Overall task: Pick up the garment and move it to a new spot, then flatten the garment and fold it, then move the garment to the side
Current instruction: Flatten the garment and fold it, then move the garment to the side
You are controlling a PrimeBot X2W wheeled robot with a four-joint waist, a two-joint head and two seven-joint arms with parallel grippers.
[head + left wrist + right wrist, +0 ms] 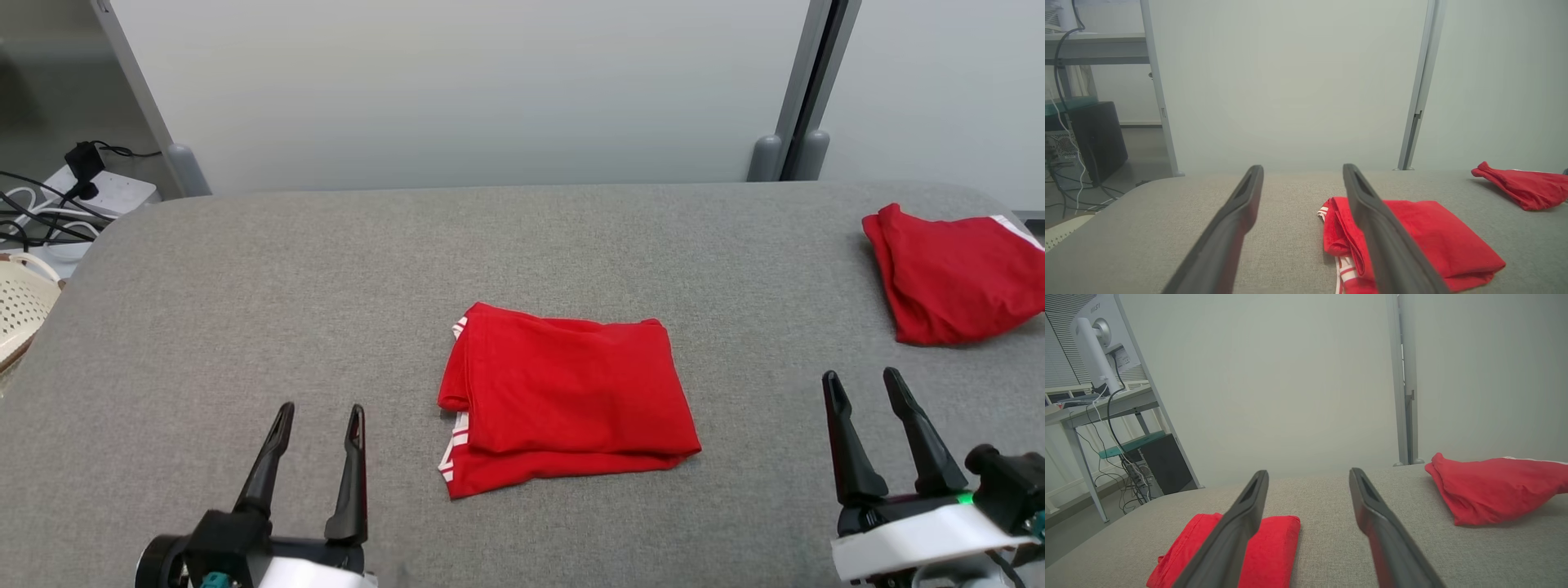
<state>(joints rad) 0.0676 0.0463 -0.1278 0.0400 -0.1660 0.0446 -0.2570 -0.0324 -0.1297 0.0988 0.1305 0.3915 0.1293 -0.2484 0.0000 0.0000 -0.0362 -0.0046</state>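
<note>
A folded red garment (563, 396) with white striped trim lies in the middle of the grey padded table (245, 310). The left wrist view has it (1433, 241) low on the right, partly behind a finger. The right wrist view has it (1274, 543) low on the left. My left gripper (320, 416) hovers open at the lower left, well left of the garment, holding nothing. At the lower right my right gripper (864, 384) stands open and empty, to the right of the garment.
A second red garment (955, 273) lies folded at the table's right edge, also seen as a red heap (1490, 490) and a red bundle (1523, 185) in the wrist views. A white basket (20, 306) and a power strip with cables (90, 192) sit off the table's left side. Pale partition panels stand behind.
</note>
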